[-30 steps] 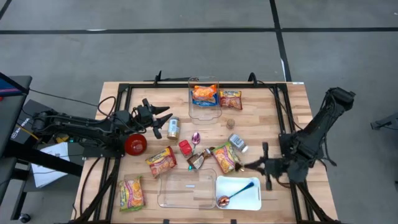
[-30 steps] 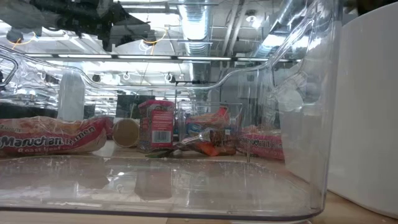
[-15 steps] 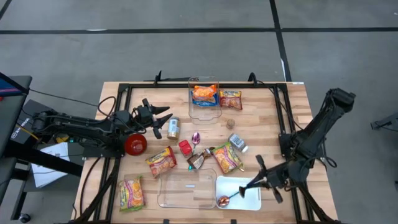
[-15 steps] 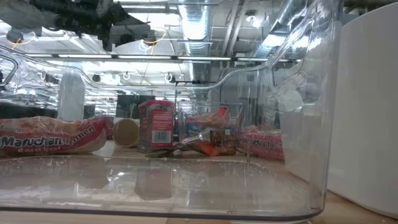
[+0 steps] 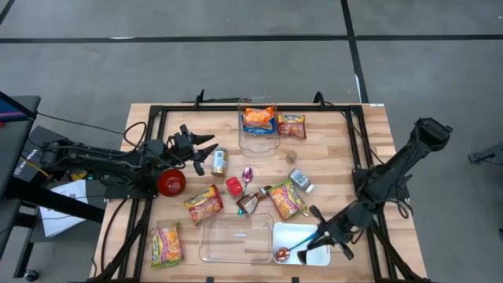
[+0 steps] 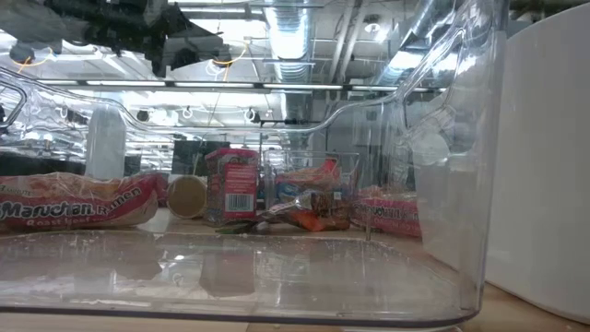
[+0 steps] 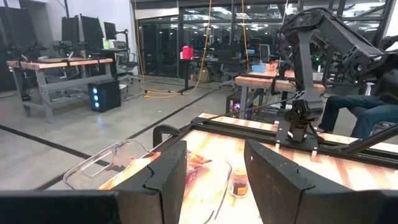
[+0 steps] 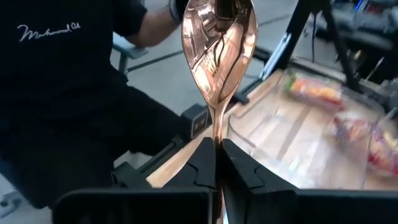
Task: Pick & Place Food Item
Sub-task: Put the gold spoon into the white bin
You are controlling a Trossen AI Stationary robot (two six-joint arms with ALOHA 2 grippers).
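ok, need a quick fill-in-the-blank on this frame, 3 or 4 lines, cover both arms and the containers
1. The right gripper has its jaws shut on the handle of a copper ____.
2. That utensil's bowl hangs over the ____ tray at the table's near edge.
3. The left gripper waits, jaws apart, beside the small ____ on the table's left half.
4. The clear bin at the far edge holds an ____ snack packet.

Missing words: spoon; white; can; orange

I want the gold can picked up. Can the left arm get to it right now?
Probably yes. The left gripper hangs right beside the gold can, fingers apart and holding nothing, and nothing lies between them. The red bowl sits off to the side.
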